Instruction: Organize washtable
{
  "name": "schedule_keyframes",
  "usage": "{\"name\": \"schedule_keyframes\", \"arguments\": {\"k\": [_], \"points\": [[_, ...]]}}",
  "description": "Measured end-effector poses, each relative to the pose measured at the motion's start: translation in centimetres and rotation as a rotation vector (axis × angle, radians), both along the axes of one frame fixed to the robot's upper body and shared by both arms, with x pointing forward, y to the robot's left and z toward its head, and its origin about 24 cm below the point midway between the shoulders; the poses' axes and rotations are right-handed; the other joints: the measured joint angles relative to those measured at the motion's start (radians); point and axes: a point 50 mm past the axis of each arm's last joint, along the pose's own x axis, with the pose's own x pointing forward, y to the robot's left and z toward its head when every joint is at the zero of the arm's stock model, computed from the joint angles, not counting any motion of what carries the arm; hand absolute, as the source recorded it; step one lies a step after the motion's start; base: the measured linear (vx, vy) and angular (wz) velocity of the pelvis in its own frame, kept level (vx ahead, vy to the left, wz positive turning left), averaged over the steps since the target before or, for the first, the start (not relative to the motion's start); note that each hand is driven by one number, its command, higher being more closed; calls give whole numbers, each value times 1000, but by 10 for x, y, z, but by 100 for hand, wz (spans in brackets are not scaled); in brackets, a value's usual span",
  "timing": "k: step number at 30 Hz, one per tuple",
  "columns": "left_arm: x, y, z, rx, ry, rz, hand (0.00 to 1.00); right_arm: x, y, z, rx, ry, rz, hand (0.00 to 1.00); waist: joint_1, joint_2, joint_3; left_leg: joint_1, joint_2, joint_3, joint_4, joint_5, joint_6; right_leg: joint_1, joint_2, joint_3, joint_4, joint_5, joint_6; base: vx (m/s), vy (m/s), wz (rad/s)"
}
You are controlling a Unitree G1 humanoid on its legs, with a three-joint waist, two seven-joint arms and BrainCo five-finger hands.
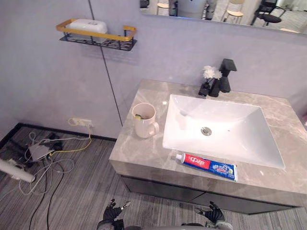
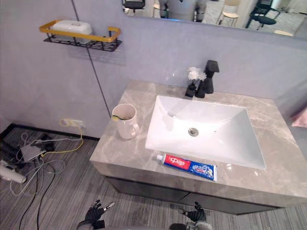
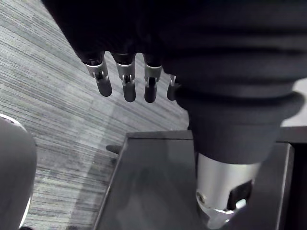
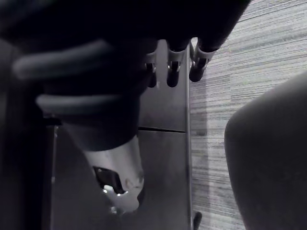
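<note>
A grey stone washtable (image 1: 133,149) holds a white rectangular basin (image 1: 230,141). A red, white and blue toothpaste tube (image 1: 208,166) lies flat on the front edge, before the basin. Left of the basin stands a cream mug (image 1: 144,120) with something small and yellow-green inside. My left hand (image 1: 112,211) and right hand (image 1: 213,212) hang low in front of the cabinet, well below the counter. Both are open and hold nothing; the fingers (image 3: 128,84) of the left and the fingers (image 4: 172,72) of the right hang straight over the floor.
A black faucet (image 1: 224,75) and a small vase of white flowers (image 1: 210,73) stand behind the basin. A wall shelf (image 1: 96,39) at upper left carries a white lidded box (image 1: 87,26). Cables and a power strip (image 1: 48,153) lie on the floor at left.
</note>
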Motion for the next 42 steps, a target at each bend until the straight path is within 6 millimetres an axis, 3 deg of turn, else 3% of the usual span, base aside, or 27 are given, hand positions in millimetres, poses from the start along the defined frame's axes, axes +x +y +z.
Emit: {"name": "schedule_keyframes", "arguments": {"k": [2,4,9,12,13,15,18,23,29,39,42], "points": [[0,-1,0,-1,5,-12,0,4,-2,-1,-10,14,33,0,1,7,3,11,0,6,-28,13,19,-4,-15,-104,-17,13,-20,-19,-13,-36],[1,-1,0,5,6,-34,0,5,-2,-1,-12,20,46,0,1,8,4,4,-4,5,-33,14,19,-5,-12,-112,-44,17,-24,-36,-22,-21],[1,1,0,11,9,-45,0,8,-9,0,-29,20,50,0,0,31,17,-22,1,-50,-26,37,7,64,23,-130,-213,106,-22,-43,-30,6],[5,2,2,17,-14,-42,0,9,-9,0,-31,19,48,0,6,36,34,-59,56,-57,37,-27,-29,100,59,-163,-255,104,-36,-75,-74,24],[6,6,3,27,-21,-42,0,8,-9,0,-30,18,46,0,6,35,39,-74,80,-64,86,-54,-56,112,79,-168,-266,102,-40,-75,-97,6],[6,7,4,31,-21,-43,0,8,-10,0,-33,17,40,0,5,33,44,-77,100,-73,111,-58,-60,127,103,-165,-285,103,-43,-6,-116,-4],[10,2,4,24,-28,-64,0,8,-12,0,-33,13,19,0,4,29,47,-75,78,-85,87,-19,-78,127,104,-147,-311,119,-58,34,-44,-10],[11,0,4,23,-28,-77,0,6,-14,0,-34,17,-7,0,5,23,48,-44,32,-126,15,48,-30,131,96,-103,-375,175,-63,63,-7,-24],[7,1,2,21,-9,-76,0,2,-16,-1,-41,27,-27,0,3,15,44,46,31,-135,-85,51,-29,178,110,-77,-404,189,-63,15,24,-13],[7,6,1,31,6,-77,0,-2,-19,-3,-39,46,-46,0,1,3,45,86,17,-166,-133,45,-21,179,104,-51,-410,214,-54,-49,33,-8],[6,6,1,31,8,-78,0,-1,-19,-3,-40,46,-46,0,-1,6,47,87,26,-166,-143,37,-35,176,107,-52,-410,212,-51,-45,-6,-2]]}}
